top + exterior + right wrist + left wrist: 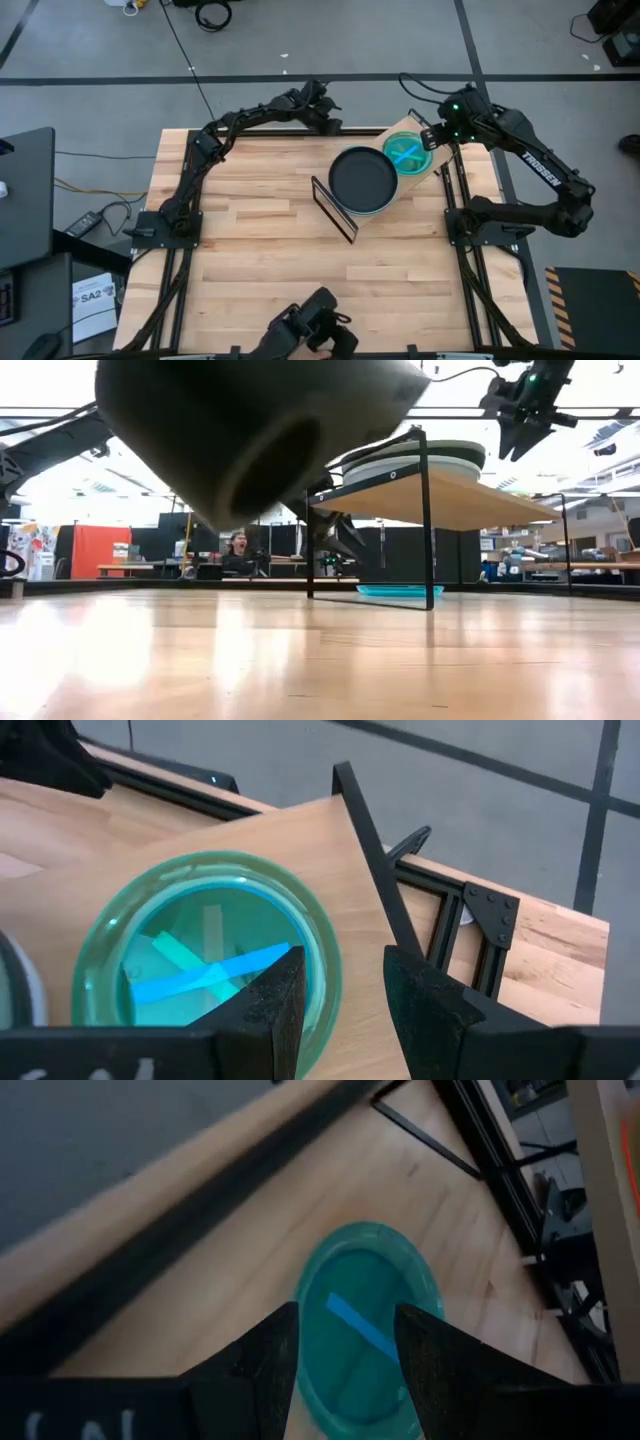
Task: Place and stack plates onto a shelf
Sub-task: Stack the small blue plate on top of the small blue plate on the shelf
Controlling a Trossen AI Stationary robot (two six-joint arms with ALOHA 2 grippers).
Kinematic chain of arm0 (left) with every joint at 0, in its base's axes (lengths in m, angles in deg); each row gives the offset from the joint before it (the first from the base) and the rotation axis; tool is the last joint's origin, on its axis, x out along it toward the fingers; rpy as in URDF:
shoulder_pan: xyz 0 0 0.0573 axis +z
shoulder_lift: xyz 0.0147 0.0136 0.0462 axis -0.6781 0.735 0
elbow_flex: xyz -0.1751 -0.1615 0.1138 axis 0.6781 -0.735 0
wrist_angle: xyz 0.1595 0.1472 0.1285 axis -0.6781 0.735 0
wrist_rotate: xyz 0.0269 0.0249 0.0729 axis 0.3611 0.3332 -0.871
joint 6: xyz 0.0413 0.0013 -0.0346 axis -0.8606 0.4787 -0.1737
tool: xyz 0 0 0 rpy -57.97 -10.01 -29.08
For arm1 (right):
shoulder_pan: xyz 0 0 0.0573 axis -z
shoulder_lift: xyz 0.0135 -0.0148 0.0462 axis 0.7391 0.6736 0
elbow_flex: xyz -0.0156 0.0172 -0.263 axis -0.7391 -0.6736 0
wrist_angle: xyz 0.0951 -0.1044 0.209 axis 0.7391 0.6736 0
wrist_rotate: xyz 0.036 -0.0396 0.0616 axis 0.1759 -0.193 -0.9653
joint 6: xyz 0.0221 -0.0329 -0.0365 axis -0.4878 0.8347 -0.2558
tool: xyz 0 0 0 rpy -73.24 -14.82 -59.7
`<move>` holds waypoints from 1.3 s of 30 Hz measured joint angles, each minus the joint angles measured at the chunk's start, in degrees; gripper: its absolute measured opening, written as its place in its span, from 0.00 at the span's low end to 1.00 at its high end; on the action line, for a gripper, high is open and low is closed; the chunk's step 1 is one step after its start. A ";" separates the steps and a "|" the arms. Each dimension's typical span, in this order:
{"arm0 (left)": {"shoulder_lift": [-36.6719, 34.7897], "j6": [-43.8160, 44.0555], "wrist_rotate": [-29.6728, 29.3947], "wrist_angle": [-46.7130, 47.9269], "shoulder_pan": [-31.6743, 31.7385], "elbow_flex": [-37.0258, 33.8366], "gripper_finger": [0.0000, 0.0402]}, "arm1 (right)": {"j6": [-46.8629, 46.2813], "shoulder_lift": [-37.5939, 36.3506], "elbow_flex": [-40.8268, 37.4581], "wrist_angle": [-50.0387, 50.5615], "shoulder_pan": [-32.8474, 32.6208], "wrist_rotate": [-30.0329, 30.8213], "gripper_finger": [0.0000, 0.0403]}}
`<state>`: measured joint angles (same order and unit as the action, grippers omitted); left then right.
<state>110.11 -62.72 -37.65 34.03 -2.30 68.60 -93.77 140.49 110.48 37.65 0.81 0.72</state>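
A person [237, 546] is sitting in the room far behind the table [270, 250] — cables [210, 14] are lying on the grey floor [80, 60] beyond it.

A stack of plates topped by a black plate [364, 177] is lying flat on the tilted wooden shelf [404, 126]. A small teal plate [205, 958], marked with blue and green strips, is sitting beside it on the shelf, just ahead of the right gripper's fingers [275, 1000]. Another teal plate [365, 1327] is seen on the tabletop, framed between the left gripper's fingers [440, 1360].

Bright backlit low view, blurred fg arm [250, 430].
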 joint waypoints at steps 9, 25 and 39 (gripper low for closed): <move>-2.38 -1.89 -0.06 2.46 2.26 0.02 0.43 | -4.35 -8.05 0.00 0.04 -2.94 -0.01 0.35; -4.74 -9.59 -0.66 10.01 5.28 0.02 0.43 | -21.24 -13.33 -6.79 -2.90 -28.48 7.60 0.35; -6.77 -18.23 -4.37 17.80 7.07 0.02 0.43 | -28.91 -13.15 -12.36 -13.63 -49.56 13.97 0.35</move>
<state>103.34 -80.96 -42.03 51.84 4.77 68.63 -122.68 127.34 98.12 24.02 -48.75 14.69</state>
